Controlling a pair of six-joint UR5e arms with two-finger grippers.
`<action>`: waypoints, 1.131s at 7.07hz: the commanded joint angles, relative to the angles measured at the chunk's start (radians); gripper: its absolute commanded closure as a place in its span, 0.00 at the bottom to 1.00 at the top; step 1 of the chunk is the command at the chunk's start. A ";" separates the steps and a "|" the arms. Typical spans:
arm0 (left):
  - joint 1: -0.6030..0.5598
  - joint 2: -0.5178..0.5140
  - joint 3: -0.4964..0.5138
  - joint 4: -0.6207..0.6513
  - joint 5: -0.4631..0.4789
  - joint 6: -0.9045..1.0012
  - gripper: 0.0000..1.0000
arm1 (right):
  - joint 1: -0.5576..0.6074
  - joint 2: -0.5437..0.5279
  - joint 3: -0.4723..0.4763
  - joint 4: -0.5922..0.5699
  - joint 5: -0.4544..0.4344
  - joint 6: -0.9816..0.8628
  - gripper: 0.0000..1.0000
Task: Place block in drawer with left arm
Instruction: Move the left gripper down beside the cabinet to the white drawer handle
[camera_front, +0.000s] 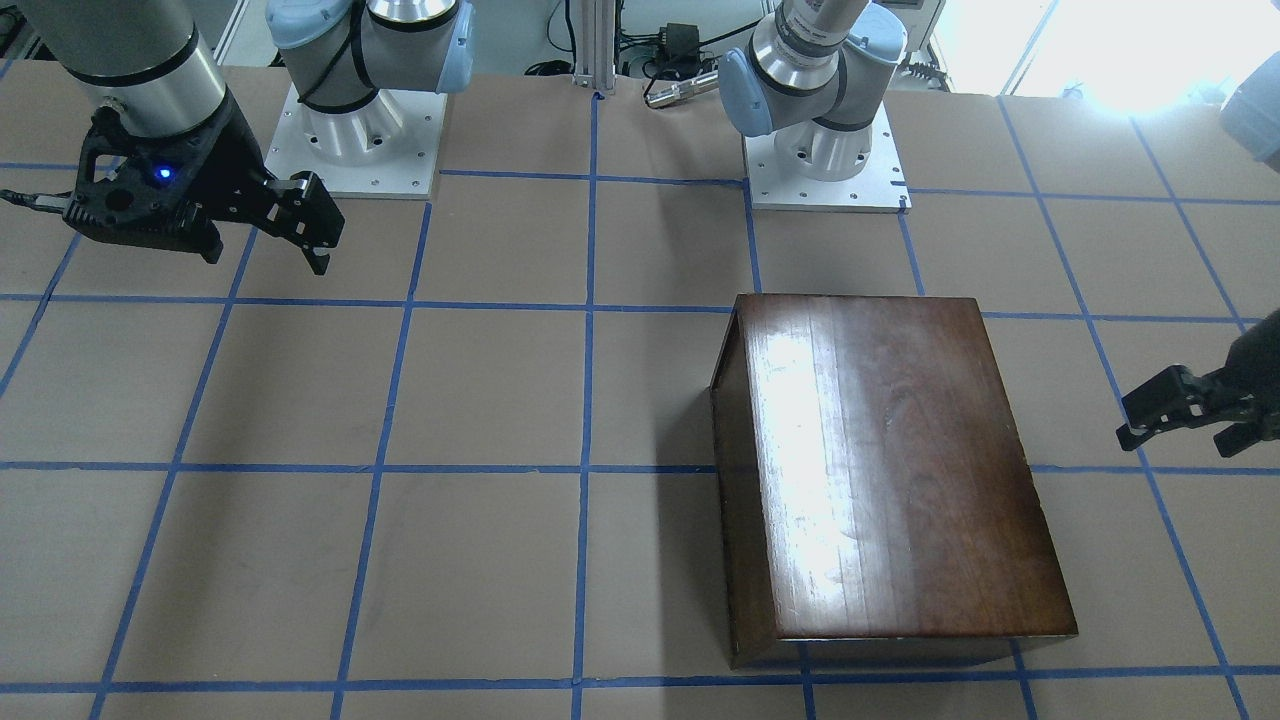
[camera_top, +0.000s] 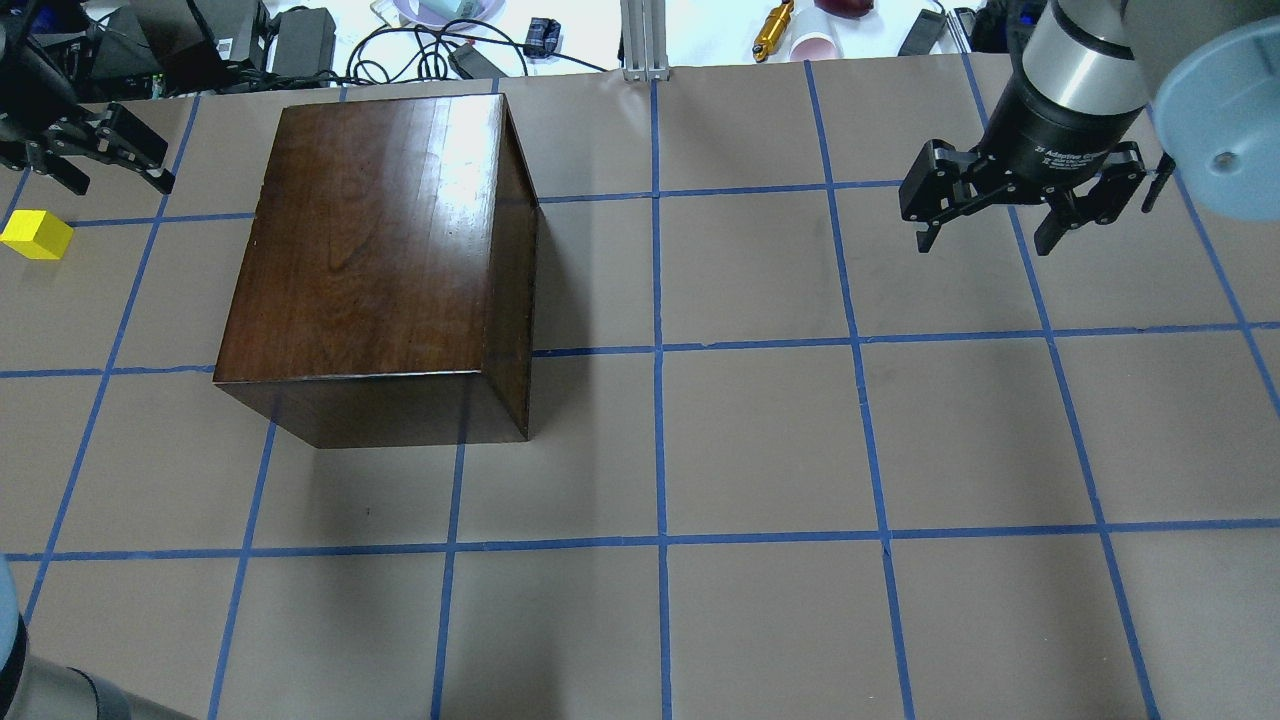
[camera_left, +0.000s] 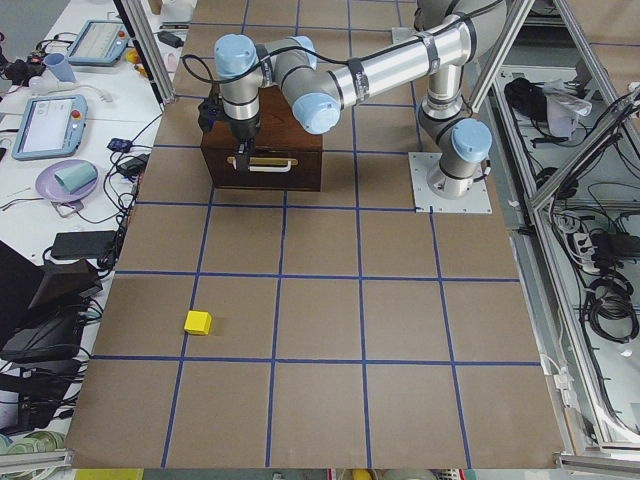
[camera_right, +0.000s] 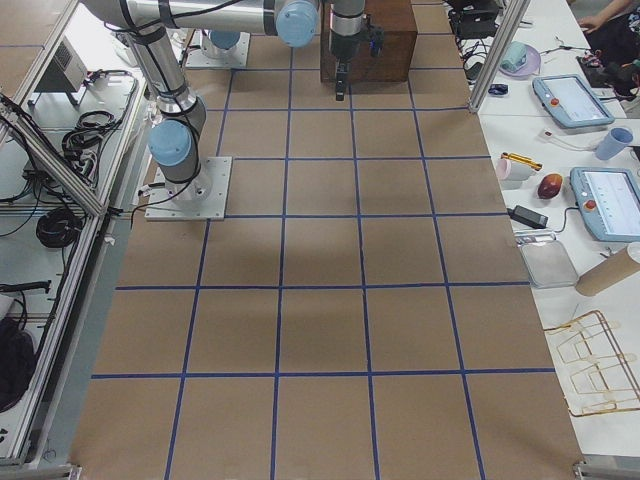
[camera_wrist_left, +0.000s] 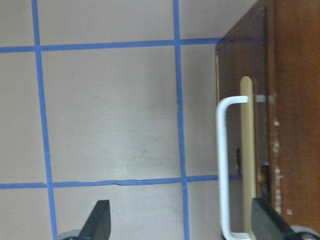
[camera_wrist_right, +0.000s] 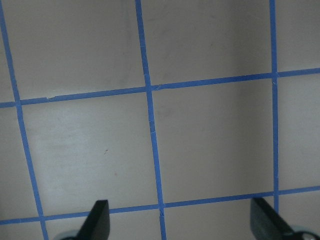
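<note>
Zero items held | left gripper (camera_top: 120, 180) fingers (camera_wrist_left: 98, 222) wide open beside shut dark-fronted wooden drawer (camera_left: 265, 172) | small bright yellow cube block (camera_left: 198, 322) sat on brown gridded surface (camera_top: 760, 430), well leftward; left arm (camera_left: 390, 65) nearest.

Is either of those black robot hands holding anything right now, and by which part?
Nothing is held. The left hand and the right hand are both open and empty; the small bright yellow cube lies untouched, apart from both.

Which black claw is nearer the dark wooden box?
The left end effector, beside the box near its white handle; the right end effector hangs far from it.
</note>
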 joint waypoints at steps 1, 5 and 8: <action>0.017 -0.053 0.003 0.001 -0.062 0.072 0.00 | 0.000 0.000 0.001 0.000 0.001 0.000 0.00; 0.031 -0.101 -0.052 -0.010 -0.141 0.110 0.00 | 0.000 0.000 0.000 0.000 0.000 0.000 0.00; 0.031 -0.104 -0.080 -0.012 -0.197 0.104 0.00 | 0.000 0.000 0.000 0.000 0.001 0.000 0.00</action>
